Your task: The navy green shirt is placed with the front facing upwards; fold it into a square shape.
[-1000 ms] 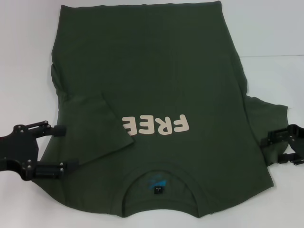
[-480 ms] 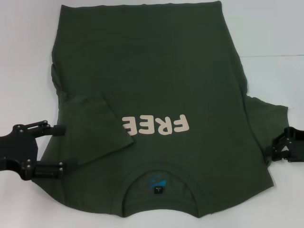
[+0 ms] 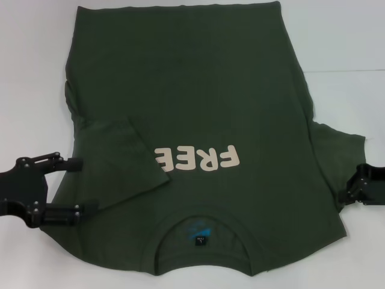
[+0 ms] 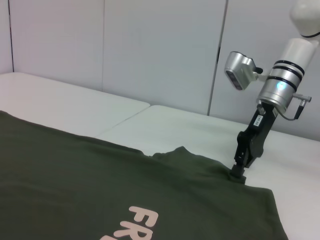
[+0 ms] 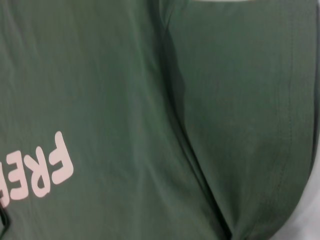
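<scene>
**Sleeve on the right side is the one left to fold**

Shirt first: one large dark olive-green cotton T-shirt (image 3: 198, 120) with cream "FREE!" lettering (image 3: 198, 158) lies front up on the white table (image 3: 355, 42), its ribbed collar (image 3: 201, 232) towards the robot and its hem at the far edge. Its long axis runs straight away from the robot. The sleeve on the robot's left is already turned in over the chest, its corner covering the end of the lettering. The other short sleeve (image 3: 340, 150) spreads out flat past the body of the shirt.

The right gripper (image 3: 348, 194) sits at that sleeve's near edge, its tips down on the cloth, as the left wrist view (image 4: 238, 171) confirms. It is pinching the fabric. The shirt's middle lies inward from it, towards the robot's left, so I judge the coming move to be a carry of this sleeve across to the chest, and the right arm is plainly the nearer one for it.

The left gripper (image 3: 81, 188) hovers over the shirt's opposite edge with its two fingers spread wide, gripping nothing.

Count: one shirt, two sleeves, one folded; two grippers.
</scene>
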`<state>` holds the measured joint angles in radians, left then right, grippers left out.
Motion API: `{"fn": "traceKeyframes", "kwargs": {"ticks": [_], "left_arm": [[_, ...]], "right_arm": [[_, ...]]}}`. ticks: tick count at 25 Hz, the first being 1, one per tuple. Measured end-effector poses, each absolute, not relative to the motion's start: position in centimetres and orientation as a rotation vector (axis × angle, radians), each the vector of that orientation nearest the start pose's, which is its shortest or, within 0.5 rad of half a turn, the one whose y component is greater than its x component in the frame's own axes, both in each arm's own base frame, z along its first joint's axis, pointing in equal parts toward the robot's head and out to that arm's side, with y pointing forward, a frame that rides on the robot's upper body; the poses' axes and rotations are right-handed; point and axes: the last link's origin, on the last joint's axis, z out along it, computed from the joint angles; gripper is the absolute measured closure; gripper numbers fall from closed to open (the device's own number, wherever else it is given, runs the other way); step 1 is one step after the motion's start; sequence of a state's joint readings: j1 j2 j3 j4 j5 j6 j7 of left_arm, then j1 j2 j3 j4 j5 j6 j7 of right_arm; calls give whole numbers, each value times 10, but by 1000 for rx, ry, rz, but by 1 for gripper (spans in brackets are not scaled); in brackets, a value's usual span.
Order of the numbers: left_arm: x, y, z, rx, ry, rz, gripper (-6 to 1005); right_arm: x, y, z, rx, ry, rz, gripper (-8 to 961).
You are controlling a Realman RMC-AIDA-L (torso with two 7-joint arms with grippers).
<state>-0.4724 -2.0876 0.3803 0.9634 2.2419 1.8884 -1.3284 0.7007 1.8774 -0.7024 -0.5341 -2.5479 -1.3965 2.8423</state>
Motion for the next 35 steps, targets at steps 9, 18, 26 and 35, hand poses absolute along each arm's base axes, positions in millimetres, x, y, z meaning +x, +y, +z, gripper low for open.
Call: {"fn": "traceKeyframes", "kwargs": {"ticks": [9, 18, 26, 35], "left_arm": [[-282, 294, 70, -2731, -445, -593, 61], [-282, 294, 71, -2725, -447, -597, 61], [-282, 294, 72, -2718, -442, -608, 61], [-282, 295, 73, -2716, -456, -609, 62]], "right_arm": [[319, 367, 52, -1803, 2217, 38, 919], [321, 367, 74, -1779, 2205, 107, 935], [324, 365, 107, -1740, 2180, 204, 941], [316, 368, 141, -1730, 2115, 306, 938]]}}
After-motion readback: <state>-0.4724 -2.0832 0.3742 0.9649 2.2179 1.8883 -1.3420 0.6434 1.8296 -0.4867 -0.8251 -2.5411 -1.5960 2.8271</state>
